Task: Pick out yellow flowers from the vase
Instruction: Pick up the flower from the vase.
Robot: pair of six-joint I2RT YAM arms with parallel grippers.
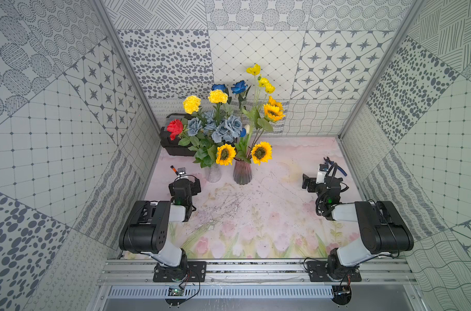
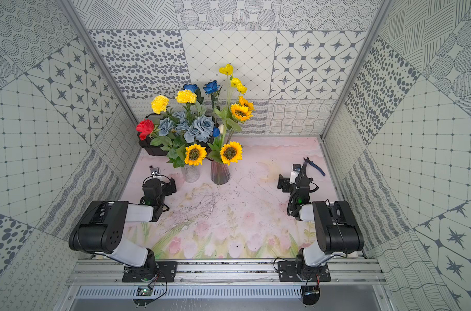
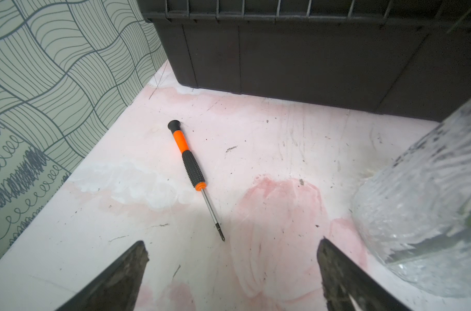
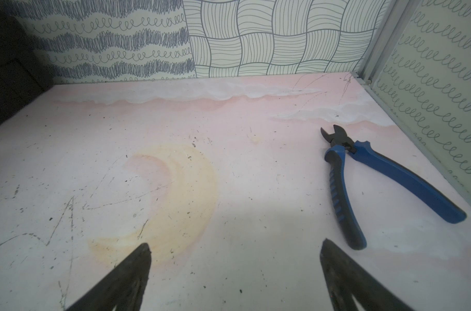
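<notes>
Yellow flowers (image 1: pixel 261 153) stand beyond my left gripper (image 3: pixel 233 246) and right gripper (image 4: pixel 235 246), both gaping, empty; tugging stems could topple the purple vase (image 1: pixel 242 175).

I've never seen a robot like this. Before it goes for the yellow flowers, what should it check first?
1. Left gripper open and empty: ok.
2. Right gripper open and empty: ok.
3. Yellow flowers all upright above the clear glass vase and purple ribbed glass vase, none lying out: ok.
4. Orange-and-black screwdriver lying apart from left gripper: ok.
5. Blue-handled pliers lying apart from right gripper: ok.
6. Which vase each yellow stem sits in: cannot tell; leaves hide it.
</notes>
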